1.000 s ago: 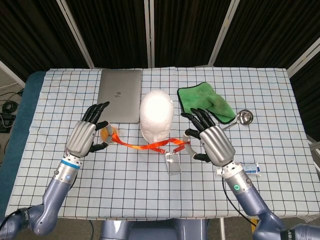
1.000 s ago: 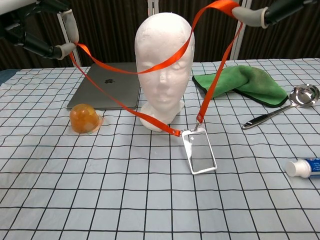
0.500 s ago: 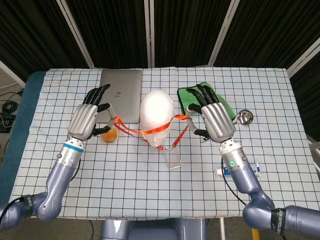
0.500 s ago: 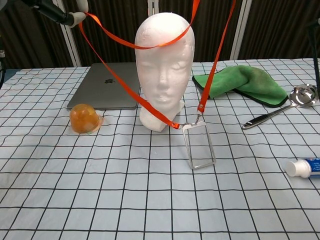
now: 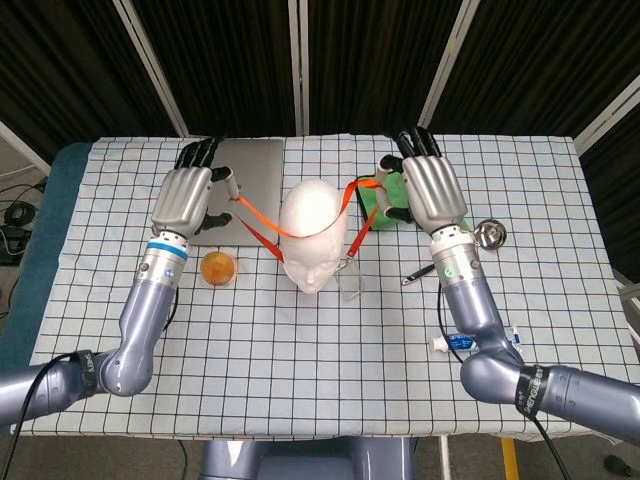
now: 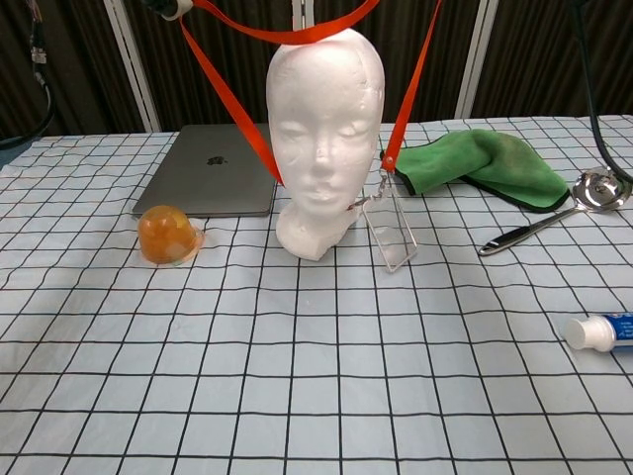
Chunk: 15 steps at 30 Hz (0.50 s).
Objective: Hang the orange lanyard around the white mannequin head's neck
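Note:
The white mannequin head (image 5: 313, 232) (image 6: 321, 139) stands upright mid-table. The orange lanyard (image 5: 258, 222) (image 6: 229, 104) is stretched in a loop above it, one run crossing just over the crown. My left hand (image 5: 190, 196) pinches the strap left of the head, over the laptop. My right hand (image 5: 428, 188) holds the strap on the other side, above the green cloth. The clear badge holder (image 6: 392, 230) (image 5: 352, 283) dangles tilted from the right strap beside the head's base. The chest view shows only a fingertip (image 6: 168, 8) of the left hand.
A grey laptop (image 6: 208, 183) lies behind the head on the left, and an orange jelly cup (image 6: 164, 236) sits in front of it. A green cloth (image 6: 475, 163), a metal spoon (image 6: 554, 213) and a small tube (image 6: 598, 332) lie on the right.
Both hands have risen and moved toward the far side, carrying the loop from the face up to the crown. The badge holder has come up off the table toward the head.

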Available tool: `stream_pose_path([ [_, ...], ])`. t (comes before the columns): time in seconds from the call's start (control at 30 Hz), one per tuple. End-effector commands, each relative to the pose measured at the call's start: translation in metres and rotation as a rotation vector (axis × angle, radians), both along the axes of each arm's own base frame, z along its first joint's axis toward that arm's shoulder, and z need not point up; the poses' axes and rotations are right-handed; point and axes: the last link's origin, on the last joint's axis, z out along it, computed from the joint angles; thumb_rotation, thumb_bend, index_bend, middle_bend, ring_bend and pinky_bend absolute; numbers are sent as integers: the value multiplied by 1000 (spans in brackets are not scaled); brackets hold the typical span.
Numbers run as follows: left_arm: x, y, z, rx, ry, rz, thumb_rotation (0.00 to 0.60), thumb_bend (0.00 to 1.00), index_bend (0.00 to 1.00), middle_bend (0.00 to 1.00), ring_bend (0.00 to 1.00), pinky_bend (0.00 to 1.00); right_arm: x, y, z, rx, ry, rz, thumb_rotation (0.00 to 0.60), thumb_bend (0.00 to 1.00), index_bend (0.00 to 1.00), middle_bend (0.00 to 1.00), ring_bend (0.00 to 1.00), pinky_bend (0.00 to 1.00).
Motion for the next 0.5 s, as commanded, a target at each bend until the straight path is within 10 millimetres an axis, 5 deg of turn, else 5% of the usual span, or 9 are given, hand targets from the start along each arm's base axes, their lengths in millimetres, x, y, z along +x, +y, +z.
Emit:
stream_pose_path([
  [0.03,1,15,-2,7,15,38,600,453,724,0,0,0,-1,-13,-1,2,10,-36,600,471,717,146,0,0],
  [0.23,-3,33,-13,-17,18,90,600,453,687,0,0,0,-9,-34,-6,8,-3,-106,600,470,717,149,0,0],
  [0.3,-5,38,-18,-25,17,103,600,453,596,0,0,0,-13,-39,-9,9,8,-124,600,466,703,150,0,0],
  [0.37,-8,42,-23,-36,22,113,600,449,363,0,0,0,-18,-44,-13,13,24,-140,600,411,602,137,0,0],
  [0.43,-11,45,-28,-46,25,123,600,422,67,0,0,0,-23,-48,-17,15,37,-153,600,249,325,66,0,0],
  [0.5,-14,48,-33,-62,11,140,600,339,0,0,0,0,-30,-52,-22,21,54,-176,600,142,132,12,0,0],
])
